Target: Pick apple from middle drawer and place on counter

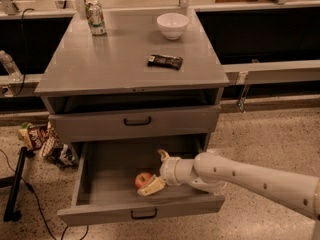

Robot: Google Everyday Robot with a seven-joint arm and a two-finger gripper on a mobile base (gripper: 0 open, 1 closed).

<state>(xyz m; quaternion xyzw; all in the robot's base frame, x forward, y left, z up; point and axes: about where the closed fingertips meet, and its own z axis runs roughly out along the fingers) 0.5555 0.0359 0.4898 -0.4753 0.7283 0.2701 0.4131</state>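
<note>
The small red apple (143,179) lies in the pulled-out middle drawer (100,171), near its front centre. My gripper (152,172) is down inside the drawer just right of the apple and stands open. Its lower finger (152,186) lies against the apple's front right side, and the upper finger (163,155) points up, away from the fruit. The white arm (250,176) comes in from the right over the drawer's front corner. The grey counter (120,59) is the cabinet's top.
On the counter stand a soda can (95,17), a white bowl (172,25) and a dark snack bar (165,61). The drawer above (137,121) is closed. Snack bags (42,141) and a black cable (25,184) lie on the floor at left.
</note>
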